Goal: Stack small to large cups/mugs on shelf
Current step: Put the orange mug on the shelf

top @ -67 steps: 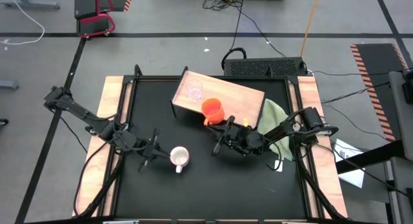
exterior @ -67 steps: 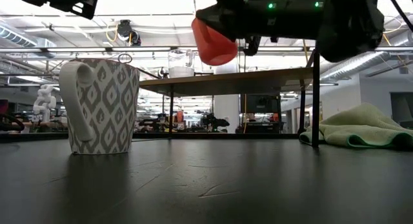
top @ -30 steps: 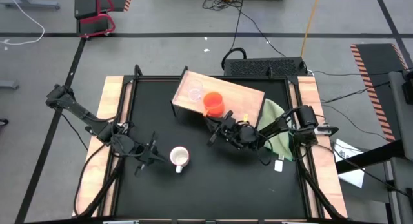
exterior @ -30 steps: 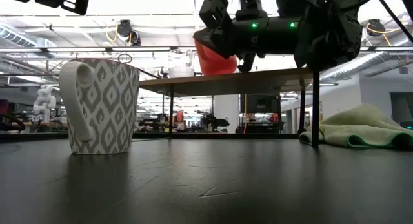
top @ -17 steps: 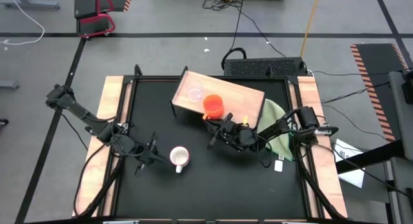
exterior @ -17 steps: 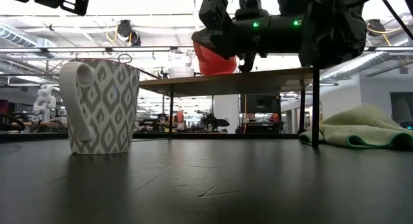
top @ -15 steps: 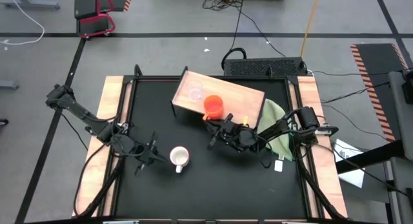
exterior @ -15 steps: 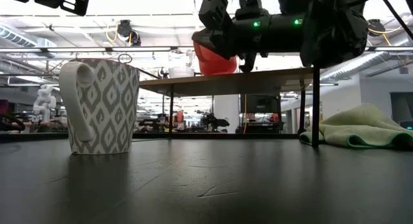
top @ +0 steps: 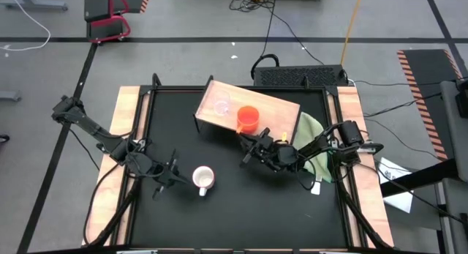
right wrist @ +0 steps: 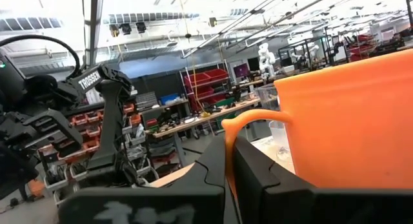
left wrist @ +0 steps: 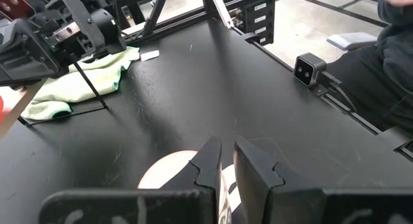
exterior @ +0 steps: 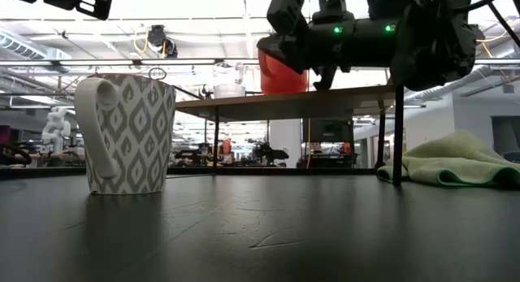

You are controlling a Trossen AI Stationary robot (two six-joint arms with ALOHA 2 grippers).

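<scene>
From above, the shelf (top: 248,111) stands at the far middle of the black bench (top: 219,210), and the small clear cup (top: 221,105) sits on its left part. The orange-red mug (top: 248,119) is over the shelf's near edge, right of the clear cup, with the right tool (top: 256,142) just at its near side, clenched on the mug's handle. The white speckled mug (top: 203,178) stands on the bench near the middle, well apart from the shelf; the left tool (top: 175,173) hovers just to its left, nearly closed and grasping nothing. A green cloth (top: 313,140) lies on the bench to the right of the shelf. At bench height, the white speckled mug (exterior: 126,134) stands upright on the left with its handle turned left, while the orange-red mug (exterior: 284,75) shows at the level of the shelf board (exterior: 284,101) — whether it rests on the board cannot be told — partly hidden by the right tool (exterior: 296,38); the green cloth (exterior: 455,160) lies at the right. The left wrist view shows the left tool (left wrist: 226,161) with only a narrow gap between its fingers, above the white mug's rim (left wrist: 168,175). The right wrist view shows the right tool (right wrist: 229,161) closed on the thin handle of the orange-red mug (right wrist: 348,114), its body filling the space beside the fingers.
</scene>
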